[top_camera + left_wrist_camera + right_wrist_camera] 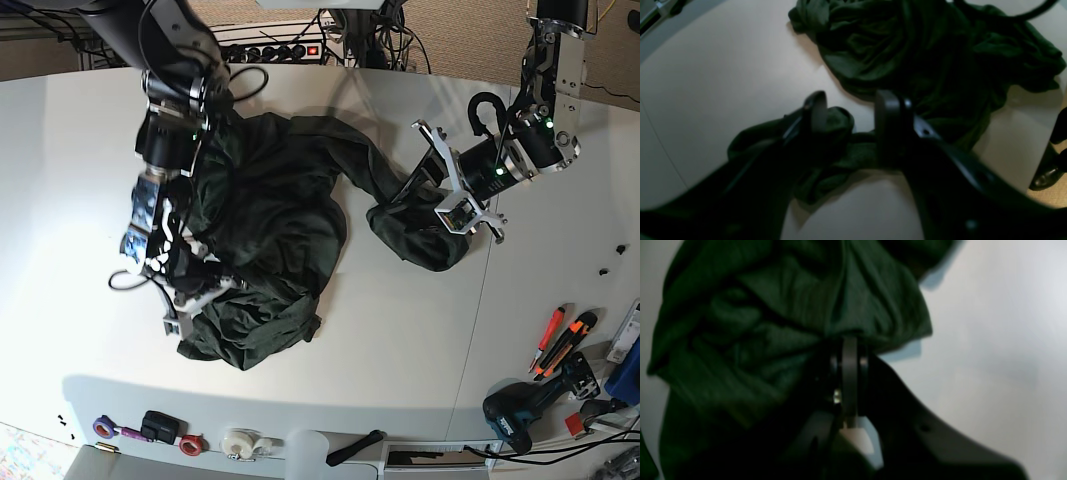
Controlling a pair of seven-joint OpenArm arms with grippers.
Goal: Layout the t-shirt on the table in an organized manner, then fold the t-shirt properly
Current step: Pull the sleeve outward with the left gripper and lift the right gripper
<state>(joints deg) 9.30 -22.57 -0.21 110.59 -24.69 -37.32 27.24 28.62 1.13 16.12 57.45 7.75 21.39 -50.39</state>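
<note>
The crumpled t-shirt (270,230) sprawls across the table (400,370), an arm at either end.

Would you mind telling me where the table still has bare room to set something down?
Bare table lies between the t-shirt and the tools, and along the far-left side. The middle is crowded with shirt and arms.

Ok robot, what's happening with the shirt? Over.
Right gripper shut on t-shirt. Left gripper part open, well above a bunched bit. Shirt crumpled, not laid out. Nothing in the way.
</note>
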